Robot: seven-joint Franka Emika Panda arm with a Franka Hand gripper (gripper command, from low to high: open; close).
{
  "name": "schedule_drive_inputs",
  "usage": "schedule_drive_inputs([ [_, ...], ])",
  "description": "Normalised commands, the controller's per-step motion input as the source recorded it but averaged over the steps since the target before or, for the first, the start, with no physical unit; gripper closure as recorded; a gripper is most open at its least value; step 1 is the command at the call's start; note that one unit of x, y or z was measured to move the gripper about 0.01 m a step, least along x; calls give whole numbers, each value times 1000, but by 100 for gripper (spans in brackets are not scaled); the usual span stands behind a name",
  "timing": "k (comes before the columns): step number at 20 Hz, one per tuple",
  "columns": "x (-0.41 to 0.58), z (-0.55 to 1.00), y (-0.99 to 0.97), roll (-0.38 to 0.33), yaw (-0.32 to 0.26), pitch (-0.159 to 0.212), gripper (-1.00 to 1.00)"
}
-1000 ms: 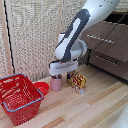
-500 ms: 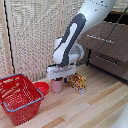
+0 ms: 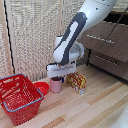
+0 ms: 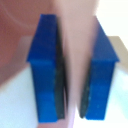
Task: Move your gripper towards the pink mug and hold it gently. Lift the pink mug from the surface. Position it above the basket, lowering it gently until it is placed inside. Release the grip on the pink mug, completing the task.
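Exterior view: small pale-pink cylindrical mug [image 3: 56,85] stands upright on the light wooden floor [image 3: 95,107], still on the surface as far as I can tell. White boxy gripper [image 3: 57,76] sits directly over it, fingers reaching down at the rim.

Wrist view: two blue fingers [image 4: 46,70] with a blurred pink band between them, read as the mug wall [image 4: 75,60]. Jaws stand narrow, one finger apparently inside the cup and one outside. Looks closed on the wall, but blur hides real pad contact, so I can't confirm the grip.

Surroundings: small red bowl [image 3: 43,88] touching or just beside the mug, toward the exterior view's left. Yellow-orange snack box [image 3: 76,81] just beside it on the exterior view's right. Bright red wire-mesh basket with grey-blue rim [image 3: 19,97] sits further to the exterior view's left, beyond the bowl. Wooden drawer unit [image 3: 107,47] behind on the right.

Progress, my read: approach done, grasp at or near closure. Left: lift, carry over the bowl to above the basket, lower inside, release. Watch the bowl when lifting.
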Motion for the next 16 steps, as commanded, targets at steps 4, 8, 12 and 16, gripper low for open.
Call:
schedule_drive_inputs([
  [4, 366, 792, -290, 0, 0, 78, 100],
  [8, 354, 872, -266, 0, 0, 123, 100],
  [12, 511, 944, -139, 0, 45, 94, 100],
  [16, 526, 969, 28, 0, 83, 86, 100],
])
